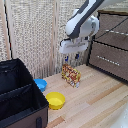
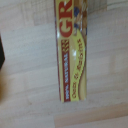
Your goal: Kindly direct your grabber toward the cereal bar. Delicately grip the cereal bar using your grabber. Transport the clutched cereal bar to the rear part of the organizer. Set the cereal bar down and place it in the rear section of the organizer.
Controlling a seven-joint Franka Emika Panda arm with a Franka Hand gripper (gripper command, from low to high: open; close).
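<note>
The cereal bar [image 1: 71,75] is a flat box with red, yellow and orange print, standing on edge on the wooden table near the middle of the exterior view. The wrist view looks down on the cereal bar [image 2: 72,50], showing its yellow face with red lettering. My grabber [image 1: 71,60] hangs just above the box without touching it, its short dark fingers [image 1: 66,59] spread apart and holding nothing. The black fabric organizer [image 1: 15,80] stands at the exterior view's left, with an inner divider splitting it into sections. Its inside looks dark.
A blue bowl [image 1: 40,84] and a yellow bowl [image 1: 55,100] sit on the table between the organizer and the box. A dark wooden dresser [image 1: 110,47] stands at the exterior view's right. A wicker screen [image 1: 35,35] closes the back.
</note>
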